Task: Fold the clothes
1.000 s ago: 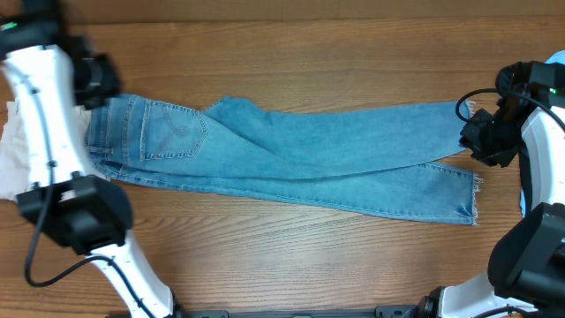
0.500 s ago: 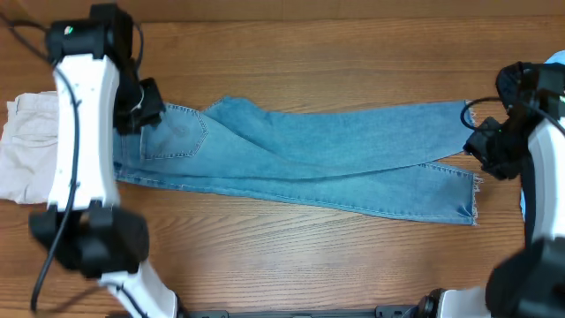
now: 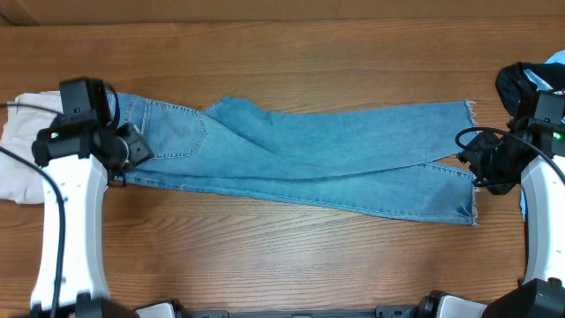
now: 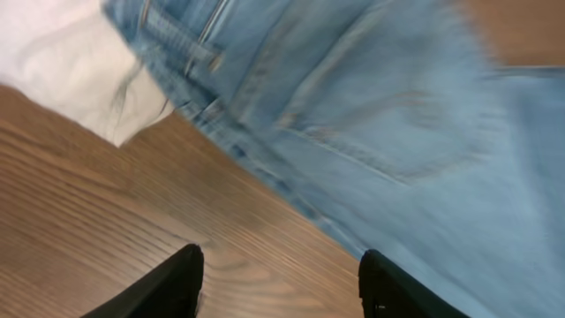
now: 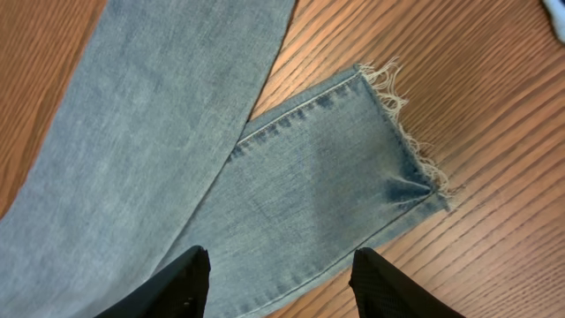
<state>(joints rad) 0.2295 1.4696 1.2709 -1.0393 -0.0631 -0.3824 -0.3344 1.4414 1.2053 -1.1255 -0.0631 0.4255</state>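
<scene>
The light-blue jeans [image 3: 309, 155] lie flat across the table, waist at the left, frayed hems at the right, one leg crossed over the other. My left gripper [image 3: 124, 159] is open and empty at the waist's near edge; its view shows the back pocket [image 4: 397, 115] and bare wood between the fingers [image 4: 282, 274]. My right gripper [image 3: 481, 163] is open and empty beside the hems; its view shows the lower leg's frayed hem [image 5: 397, 124] with the fingers [image 5: 278, 274] above the denim [image 5: 291, 185].
Cream-white trousers [image 3: 22, 150] lie at the far left under the jeans' waist, also in the left wrist view [image 4: 62, 62]. A dark garment [image 3: 521, 84] sits at the right edge. Bare wooden table [image 3: 282, 256] runs along the front.
My left arm has swung down from the far side to the near side of the waist. My right gripper has shifted slightly toward the front beside the hems. The jeans have not moved.
</scene>
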